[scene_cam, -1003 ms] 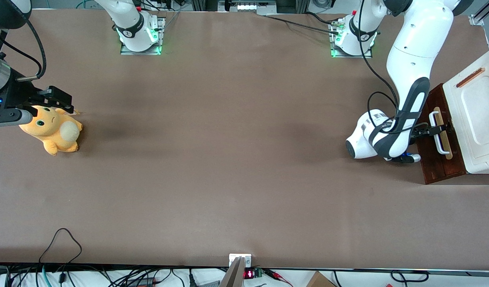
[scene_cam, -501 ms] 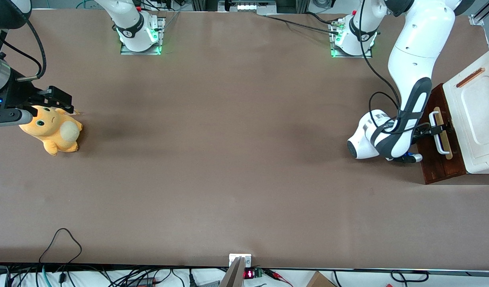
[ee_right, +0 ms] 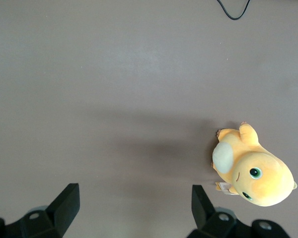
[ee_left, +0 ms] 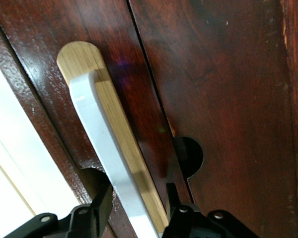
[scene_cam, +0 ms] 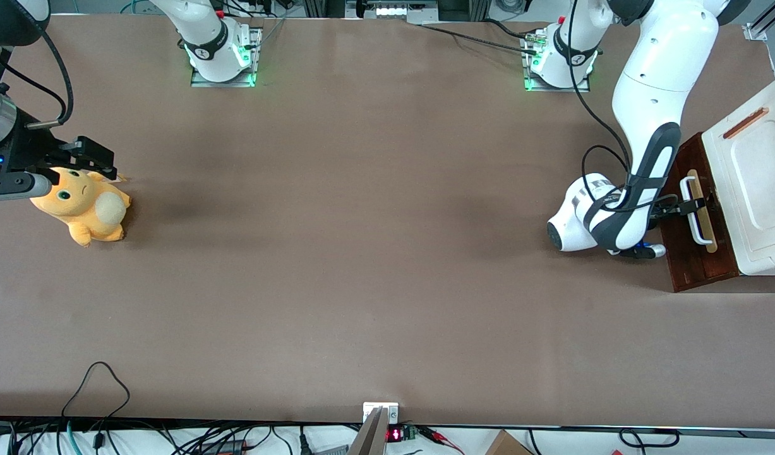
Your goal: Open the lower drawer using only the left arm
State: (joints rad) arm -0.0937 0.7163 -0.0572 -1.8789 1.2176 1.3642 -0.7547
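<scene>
white loop handle (ee_left: 107, 163): lower end cut off | hand (ee_left: 136, 218): fingertips only, contact with handle unclear

High front overview of the whole table (scene_cam: 362, 253); close left wrist view on the lower drawer (ee_left: 213, 99), shared.

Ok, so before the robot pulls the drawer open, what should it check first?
1. Left arm's gripper at the white loop handle: ok, one of the jaws sits on each side of the bar.
2. Jaws squeezing the handle: not ok, in the wrist view they stand apart from it.
3. Right handle for the lower drawer: cannot tell. The wrist view shows a seam between two dark wood fronts beside the handle.
4. Drawer shut: ok, no light wood inside shows.
5. Room to slide out: ok, only bare table lies in front of the drawer, apart from the arm.
6. Orange plush toy: ok, it lies toward the parked arm's end.
</scene>
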